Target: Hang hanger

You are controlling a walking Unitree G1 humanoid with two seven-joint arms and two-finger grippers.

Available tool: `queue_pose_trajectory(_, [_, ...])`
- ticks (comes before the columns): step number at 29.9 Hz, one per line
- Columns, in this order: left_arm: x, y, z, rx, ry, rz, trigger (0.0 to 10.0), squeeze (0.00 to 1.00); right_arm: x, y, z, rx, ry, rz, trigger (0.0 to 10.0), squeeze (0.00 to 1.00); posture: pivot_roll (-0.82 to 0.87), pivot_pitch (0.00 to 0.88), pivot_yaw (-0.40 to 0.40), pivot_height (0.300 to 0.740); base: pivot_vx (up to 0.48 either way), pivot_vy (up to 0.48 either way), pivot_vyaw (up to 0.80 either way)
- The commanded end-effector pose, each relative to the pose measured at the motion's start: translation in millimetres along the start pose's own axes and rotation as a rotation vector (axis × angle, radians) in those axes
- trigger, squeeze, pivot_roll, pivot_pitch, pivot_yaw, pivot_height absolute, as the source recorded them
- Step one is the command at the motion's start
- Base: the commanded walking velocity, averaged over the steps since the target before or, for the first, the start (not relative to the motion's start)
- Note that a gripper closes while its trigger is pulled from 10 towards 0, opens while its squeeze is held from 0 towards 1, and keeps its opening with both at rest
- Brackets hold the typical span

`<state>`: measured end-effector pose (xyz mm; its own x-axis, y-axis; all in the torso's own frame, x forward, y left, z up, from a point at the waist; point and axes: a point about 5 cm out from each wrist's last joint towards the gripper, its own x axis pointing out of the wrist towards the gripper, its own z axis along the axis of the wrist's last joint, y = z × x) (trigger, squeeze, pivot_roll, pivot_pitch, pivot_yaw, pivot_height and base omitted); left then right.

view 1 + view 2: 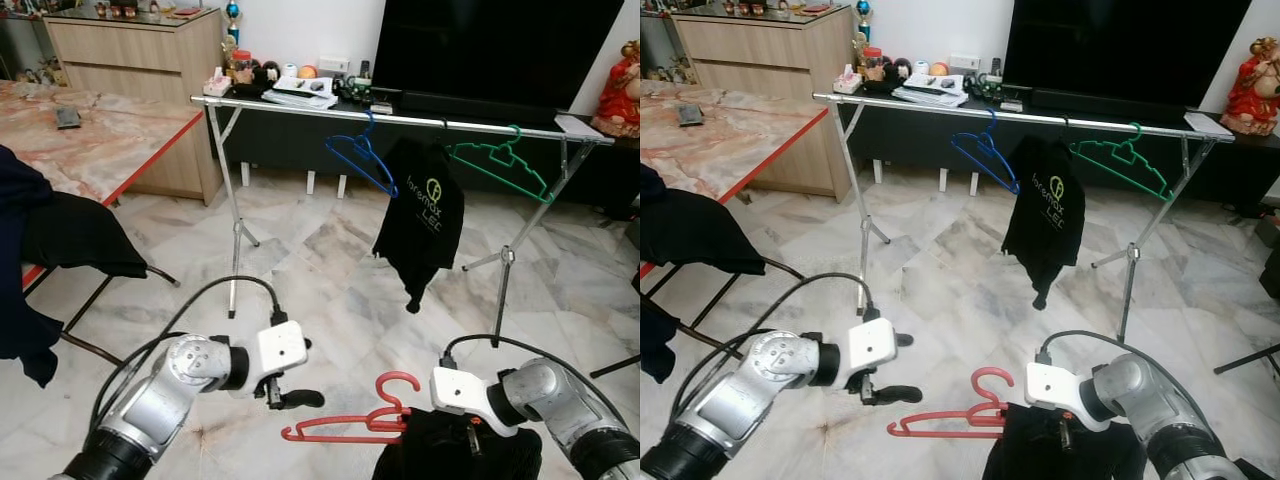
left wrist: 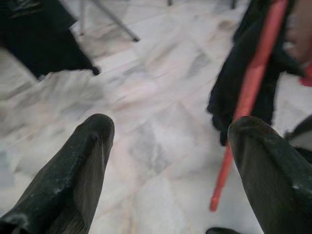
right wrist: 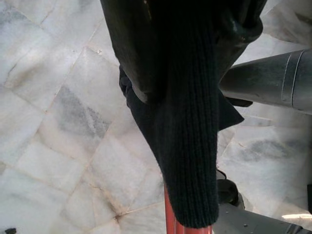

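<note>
A red hanger [image 1: 340, 428] carrying a black knit garment [image 1: 450, 455] hangs low over the floor in front of me. My right gripper [image 1: 468, 432] is shut on it, its fingers buried in the cloth; the garment [image 3: 190, 122] drapes over the red bar [image 3: 170, 222]. My left gripper [image 1: 295, 398] is open just left of the hanger's free end, with the red bar [image 2: 248, 92] beside one finger and not between them. Across the room stands a metal clothes rail [image 1: 300, 105] holding a blue hanger [image 1: 360, 155], a black T-shirt [image 1: 422, 220] and a green hanger [image 1: 500, 160].
A marble-topped table [image 1: 90, 130] with a red edge stands at the left, with dark clothes [image 1: 60, 235] draped beside it. Behind the rail are a low unit with small items, a large TV [image 1: 490, 50] and a wooden cabinet [image 1: 140, 50]. Marble floor lies between me and the rail.
</note>
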<state>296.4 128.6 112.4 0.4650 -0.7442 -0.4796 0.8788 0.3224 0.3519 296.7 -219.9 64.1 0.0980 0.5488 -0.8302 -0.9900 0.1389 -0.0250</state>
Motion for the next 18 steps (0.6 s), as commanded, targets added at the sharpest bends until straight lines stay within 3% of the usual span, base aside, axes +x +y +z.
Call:
queue_pose_trajectory(1, [-10.5, 13.4, -21, -0.025, 0.083, 0.144, 10.0, 1.00, -11.4, -10.6, 5, -0.005, -0.031, -0.082, 0.0, 0.00, -0.01, 0.000, -0.082, 0.740, 0.000, 0.000, 0.00])
queue_pose_trajectory(3, [-10.5, 13.4, -21, -0.025, 0.083, 0.144, 10.0, 1.00, -11.4, -10.6, 5, -0.005, -0.031, -0.082, 0.0, 0.00, -0.01, 0.000, -0.082, 0.740, 0.000, 0.000, 0.00])
queue_pose_trajectory(4, [-21.3, 27.6, -40, -0.072, 0.143, 0.327, 10.0, 0.02, -17.4, -20.1, 10, 0.004, -0.057, -0.173, 0.0, 0.00, -0.01, 0.000, -0.082, 0.740, 0.000, 0.000, 0.00])
queue_pose_trajectory(5, [-28.8, 34.7, -49, -0.084, 0.168, 0.438, 10.0, 0.00, -21.1, -25.7, 13, 0.010, -0.076, -0.226, 0.0, 0.00, -0.01, 0.000, -0.082, 0.740, 0.000, 0.000, 0.00])
queue_pose_trajectory(6, [-28.8, 34.7, -49, -0.084, 0.168, 0.438, 10.0, 0.00, -21.1, -25.7, 13, 0.010, -0.076, -0.226, 0.0, 0.00, -0.01, 0.000, -0.082, 0.740, 0.000, 0.000, 0.00])
queue_pose_trajectory(10, [-44.5, 39.0, -74, -0.205, 0.190, 0.677, 10.0, 0.00, -29.2, -40.1, 31, 0.027, -0.176, -0.355, 0.0, 0.00, -0.01, 0.000, -0.080, 0.740, 0.000, 0.000, 0.00])
queue_pose_trajectory(18, [-43.8, 27.9, -98, -0.323, 0.228, 0.831, 10.0, 0.00, -29.3, -50.7, 58, 0.013, -0.287, -0.422, 0.0, 0.00, -0.02, 0.000, -0.078, 0.740, 0.000, 0.000, 0.00])
